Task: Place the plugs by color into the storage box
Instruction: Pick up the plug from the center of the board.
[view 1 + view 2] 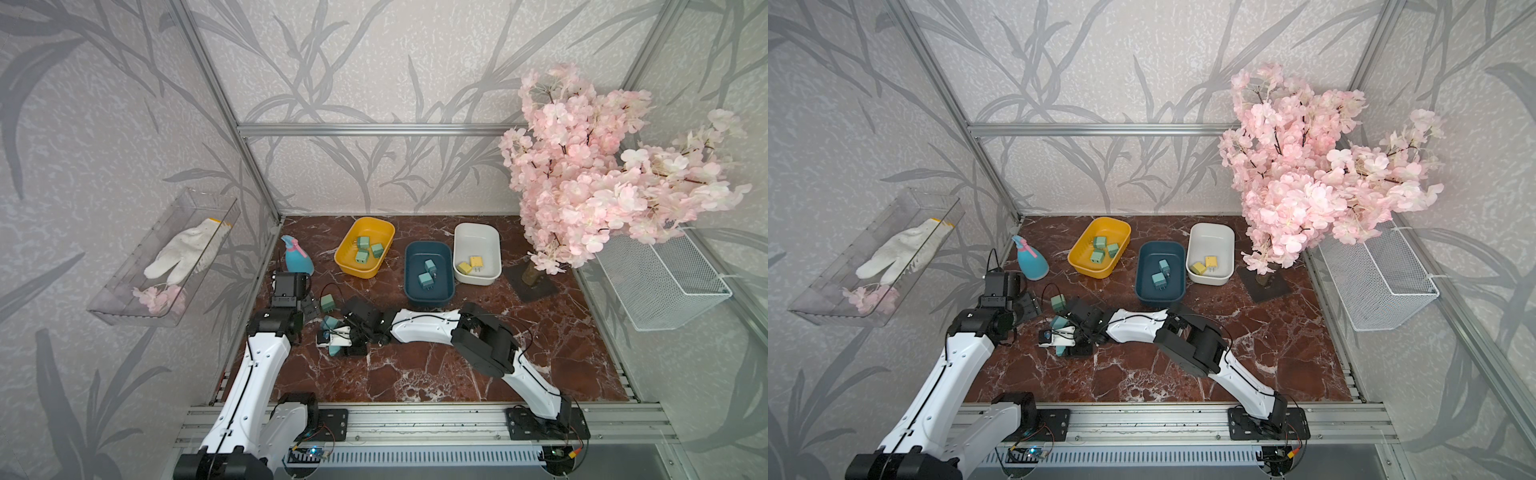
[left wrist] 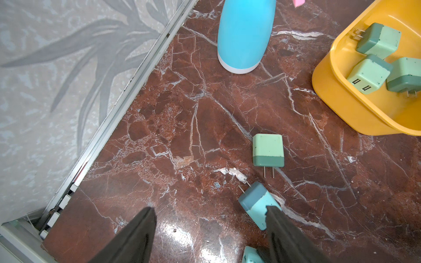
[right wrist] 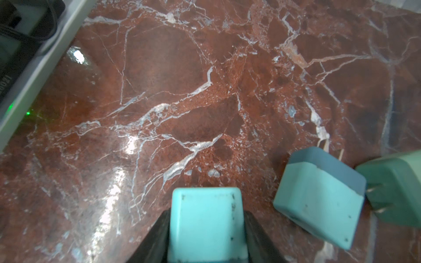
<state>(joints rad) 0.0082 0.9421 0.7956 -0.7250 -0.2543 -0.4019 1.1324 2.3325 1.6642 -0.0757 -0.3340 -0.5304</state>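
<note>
Navy bin, two teal plugs inside

four green plugs, four teal plugs, two yellow plugs, three bins.

A light-blue spray bottle stands upright near the back left corner of the marble tabletop. Back right — a pink blossom tree on a dark base plate. A clear wall tray holds a white glove and a blossom sprig; a white wire basket hangs opposite.
</note>
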